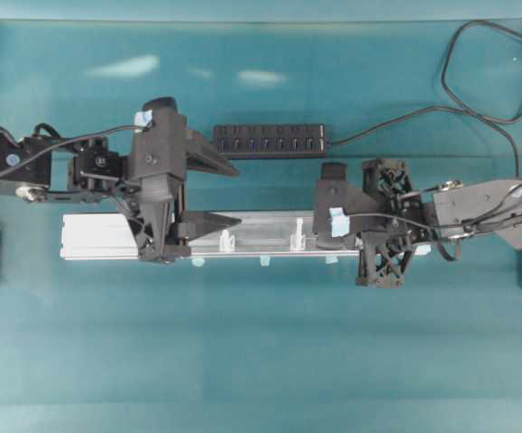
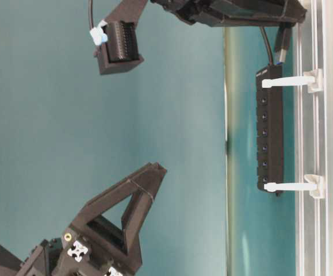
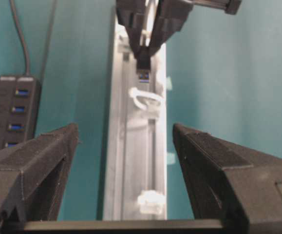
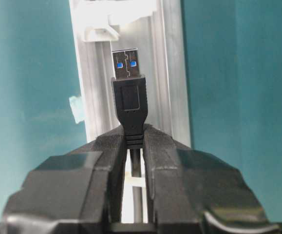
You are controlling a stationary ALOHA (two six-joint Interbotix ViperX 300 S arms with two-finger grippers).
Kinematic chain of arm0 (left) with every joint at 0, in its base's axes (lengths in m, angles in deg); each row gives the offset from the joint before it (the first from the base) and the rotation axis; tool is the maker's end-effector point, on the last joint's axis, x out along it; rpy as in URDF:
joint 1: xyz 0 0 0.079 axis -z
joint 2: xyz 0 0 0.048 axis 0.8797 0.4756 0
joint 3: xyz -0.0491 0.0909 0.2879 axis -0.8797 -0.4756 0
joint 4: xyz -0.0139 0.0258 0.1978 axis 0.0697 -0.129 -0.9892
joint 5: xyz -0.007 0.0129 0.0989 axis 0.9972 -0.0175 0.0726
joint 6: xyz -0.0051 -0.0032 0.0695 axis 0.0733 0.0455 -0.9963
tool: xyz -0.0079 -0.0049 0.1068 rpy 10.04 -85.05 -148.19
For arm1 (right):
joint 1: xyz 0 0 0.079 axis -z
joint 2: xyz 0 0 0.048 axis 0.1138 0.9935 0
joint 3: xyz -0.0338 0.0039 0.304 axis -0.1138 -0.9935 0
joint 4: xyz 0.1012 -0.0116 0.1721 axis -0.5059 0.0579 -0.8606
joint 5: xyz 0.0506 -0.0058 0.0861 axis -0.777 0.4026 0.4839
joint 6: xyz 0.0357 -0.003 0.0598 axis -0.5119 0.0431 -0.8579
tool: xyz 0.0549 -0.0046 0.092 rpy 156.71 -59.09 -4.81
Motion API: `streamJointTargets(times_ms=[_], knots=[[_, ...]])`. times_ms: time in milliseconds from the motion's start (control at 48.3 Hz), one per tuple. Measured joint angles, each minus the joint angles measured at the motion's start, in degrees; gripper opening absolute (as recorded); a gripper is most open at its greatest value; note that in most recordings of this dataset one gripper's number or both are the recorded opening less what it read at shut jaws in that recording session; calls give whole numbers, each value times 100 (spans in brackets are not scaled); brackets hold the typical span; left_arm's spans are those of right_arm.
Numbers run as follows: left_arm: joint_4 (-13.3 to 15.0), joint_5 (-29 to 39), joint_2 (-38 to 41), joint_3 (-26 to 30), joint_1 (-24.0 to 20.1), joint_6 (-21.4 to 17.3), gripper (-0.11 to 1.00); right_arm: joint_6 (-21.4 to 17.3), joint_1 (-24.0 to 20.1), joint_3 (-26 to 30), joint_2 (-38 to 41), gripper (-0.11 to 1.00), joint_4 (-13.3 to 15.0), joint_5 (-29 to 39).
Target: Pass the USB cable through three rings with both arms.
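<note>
Overhead, left hand (image 1: 208, 191): fingers spread wide apart, one over the silver rail (image 1: 98, 236), the other toward the hub (image 1: 270, 141).
Overhead, right hand (image 1: 319, 221): over the rail, just right of the two visible rings (image 1: 227, 241) (a third ring does not show here).
Overhead, counter (image 1: 261, 343): teal, carrying rail and hub.
Table level: two white rings (image 2: 293, 81) stand up from the rail, well apart; the hub lies behind them.
Left wrist: both left fingers (image 3: 33, 165) wide apart, nothing between them; a ring (image 3: 145, 100) stands on the rail ahead, the plug just beyond it.
Right wrist, right hand (image 4: 133, 146): clamped on the USB cable (image 4: 129, 97) just behind its plug, whose metal end points at a white ring (image 4: 102, 22) on the rail, short of it.
</note>
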Motion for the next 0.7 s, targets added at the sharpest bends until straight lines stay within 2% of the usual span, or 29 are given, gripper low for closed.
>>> streamJointTargets(times_ms=[186,704], knots=[[0,0,-360,-202,-185,0,81,105,0,114,105,-7,0,26],[0,0,-633,-439,-176,35,81,141,-44,492,422,-7,0,-44]])
